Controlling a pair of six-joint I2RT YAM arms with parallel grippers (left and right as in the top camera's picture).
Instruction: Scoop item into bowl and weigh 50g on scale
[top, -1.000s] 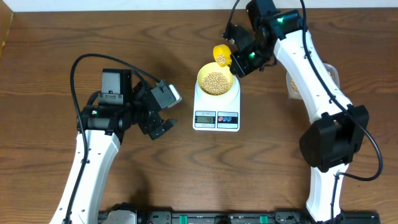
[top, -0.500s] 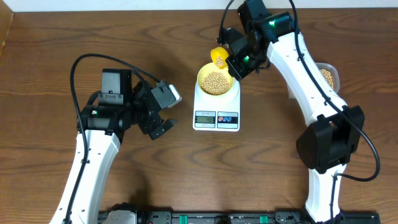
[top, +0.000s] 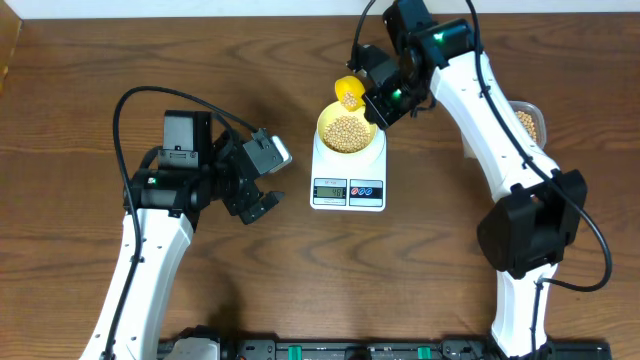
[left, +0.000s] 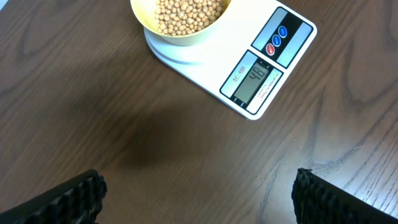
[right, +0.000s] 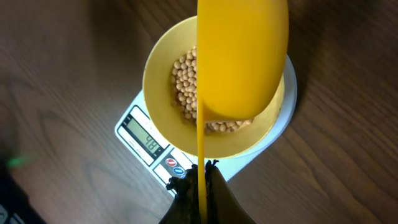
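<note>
Nearest us, the left gripper (top: 257, 208) hangs over the table (top: 80, 60) just left of the scale (top: 348, 190), its jaws spread wide and holding nothing. The scale sits mid-table with its display (left: 255, 79) on the near edge, showing 48. On its platform stands the bowl (top: 322, 128), well filled with beans (top: 348, 133). Just beyond, over the bowl's far rim, the right gripper (top: 378, 100) is clamped tight on the handle of the scoop (top: 349, 90), which tilts toward the bowl with beans in it. Far right, a tub (top: 528, 122) of beans shows partly behind the right arm.
</note>
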